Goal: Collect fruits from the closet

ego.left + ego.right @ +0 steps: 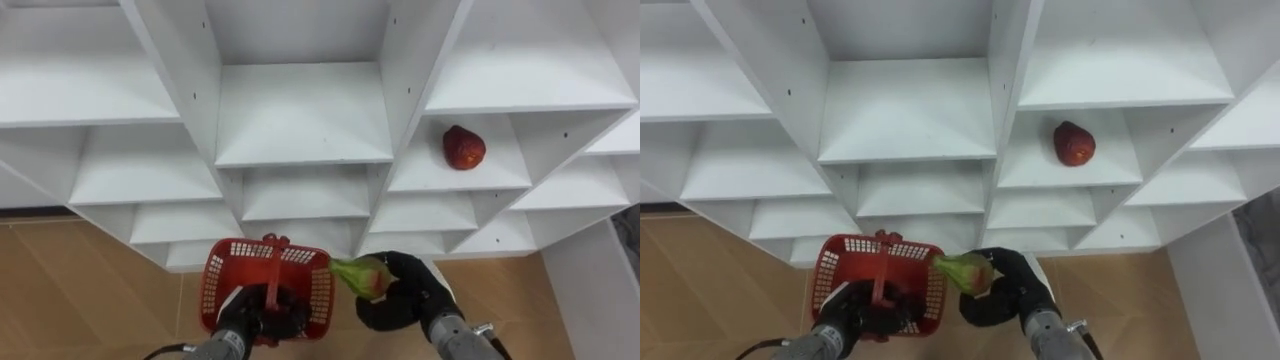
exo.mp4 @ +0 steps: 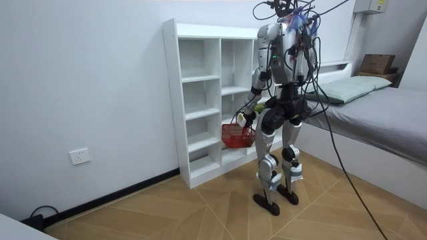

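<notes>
Standing close in front of the white closet (image 1: 300,120), the robot looks down over its open compartments; in the room view a bed (image 2: 373,107) lies behind it. Its left hand (image 1: 250,318) has fingers curled round the upright handle (image 1: 272,268) of the red basket (image 1: 214,290). The basket hangs low before the bottom shelves; it has mesh walls, and the inside is too dark to tell what it holds. Its right hand (image 1: 405,292) is just right of the basket, fingers and thumb wrapped round a green fruit (image 1: 360,277) with a pinkish blush. That fruit pokes out toward the basket's right rim; whether it touches the rim cannot be told. A red fruit (image 1: 464,147) sits alone on a shelf in the right column, near the middle of its compartment, well apart from both hands.

Handling, as a judgement: the green fruit looks small, light, firm-skinned and rounded, so it could roll or slip in smooth fingers. An enclosing grip round its widest part suits it. It is likely to bruise, so it is better lowered into the basket than dropped. The red fruit looks similar: light, rounded with a tapered top and speckled matte skin. It is best taken from the front, fingers round the belly and thumb opposite, not by the tip. It may roll back on the smooth shelf if nudged. The basket looks like light, stiff plastic but can swing on its handle; a hold at the handle's middle keeps it level.
</notes>
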Motion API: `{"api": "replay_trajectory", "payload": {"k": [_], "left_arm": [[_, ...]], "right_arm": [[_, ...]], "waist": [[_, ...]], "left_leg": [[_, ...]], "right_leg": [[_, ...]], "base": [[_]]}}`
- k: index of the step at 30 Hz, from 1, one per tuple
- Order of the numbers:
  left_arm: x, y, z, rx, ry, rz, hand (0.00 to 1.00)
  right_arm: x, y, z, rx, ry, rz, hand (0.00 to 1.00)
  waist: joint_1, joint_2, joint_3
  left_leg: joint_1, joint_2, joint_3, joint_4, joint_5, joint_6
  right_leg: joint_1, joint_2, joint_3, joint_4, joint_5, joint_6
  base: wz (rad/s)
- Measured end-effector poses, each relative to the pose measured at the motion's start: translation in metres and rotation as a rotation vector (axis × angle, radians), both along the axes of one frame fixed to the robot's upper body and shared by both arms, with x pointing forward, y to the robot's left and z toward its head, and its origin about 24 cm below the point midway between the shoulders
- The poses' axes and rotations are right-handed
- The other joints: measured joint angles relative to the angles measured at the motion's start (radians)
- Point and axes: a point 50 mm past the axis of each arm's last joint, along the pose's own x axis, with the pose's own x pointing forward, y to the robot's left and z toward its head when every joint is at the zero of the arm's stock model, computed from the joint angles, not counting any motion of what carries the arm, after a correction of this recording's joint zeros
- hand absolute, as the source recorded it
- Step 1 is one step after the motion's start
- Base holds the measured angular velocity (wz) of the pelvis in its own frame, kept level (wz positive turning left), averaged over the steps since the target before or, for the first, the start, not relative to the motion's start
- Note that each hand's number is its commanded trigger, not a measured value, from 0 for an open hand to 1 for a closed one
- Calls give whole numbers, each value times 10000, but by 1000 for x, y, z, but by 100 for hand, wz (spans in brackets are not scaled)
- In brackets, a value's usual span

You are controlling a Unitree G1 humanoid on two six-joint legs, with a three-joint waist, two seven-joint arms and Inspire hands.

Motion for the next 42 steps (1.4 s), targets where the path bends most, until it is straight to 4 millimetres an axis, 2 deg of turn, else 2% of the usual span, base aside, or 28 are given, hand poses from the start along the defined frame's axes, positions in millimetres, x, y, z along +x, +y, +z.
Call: {"api": "replay_trajectory", "payload": {"k": [6,10,13,22,26,31,42], "left_arm": [[-2,-3,-1,10,50,-225,100],[-4,-4,-2,-25,113,-438,100],[-4,-4,-2,-72,126,-513,100],[-4,-4,-2,-102,120,-572,100],[-4,-5,-2,-92,104,-810,100],[-6,-4,-3,48,178,-1062,100],[-5,-11,-2,50,154,-2057,100]], "right_arm": [[-4,-4,-5,-257,242,-71,100],[-7,-8,-9,-708,389,2,100],[-7,-8,-10,-825,424,95,100],[-5,-7,-10,-1082,443,381,100],[0,-7,-10,-1413,430,725,100],[12,-4,-5,-1672,83,1051,100],[10,-6,-13,-2226,593,1690,100]], "waist": [[-10,35,-20],[-9,156,-74],[-29,243,-69],[42,264,-59],[225,225,-35],[265,98,73],[411,99,77]], "left_leg": [[-6,3,-3,1,0,0],[-7,6,-1,0,0,0],[-15,15,-1,3,-3,-5],[-47,28,54,-4,-6,-11],[-179,45,164,-1,-5,-12],[-194,47,195,-9,-6,-11],[-200,46,192,-9,-7,-10]], "right_leg": [[-1,5,-2,-10,9,-8],[0,5,2,-14,10,-9],[-2,5,2,-14,11,-12],[-95,21,36,29,14,-16],[-300,-5,95,119,16,-21],[-334,0,80,134,16,-20],[-309,-59,-48,80,17,-21]], "base": [[0],[0],[0],[-1],[-8],[-2],[0]]}}
